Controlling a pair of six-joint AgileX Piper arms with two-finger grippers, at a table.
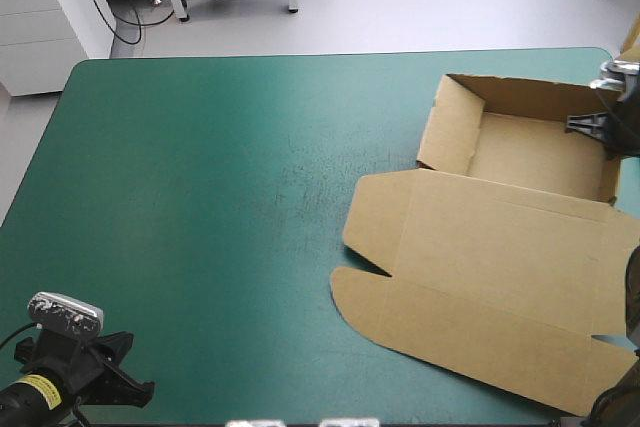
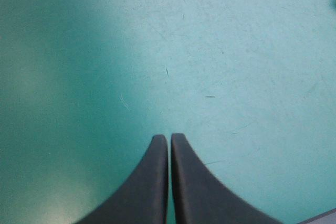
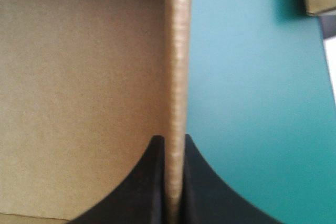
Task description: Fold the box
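The right end effector (image 3: 175,141) is all but shut, its black fingers (image 3: 152,182) pinching an upright side wall (image 3: 176,51) of the box (image 1: 480,247) from both sides. To one side of the fingers lies the tray floor (image 3: 79,93). To the other side lies the bare teal-green surface (image 1: 200,197). In the high view this arm reaches in over the surface's right edge, its wrist set above the tray's right-hand wall and pointing down onto it. From that grip the open tray (image 1: 530,152) extends toward the surface's middle with its walls raised. The lid (image 1: 490,287) lies flat, spread away from the tray toward the near edge.

The left end effector (image 2: 169,137) is fully shut on nothing, its fingers meeting in a point above bare cover. Its arm sits low at the near left corner, well apart from the box.
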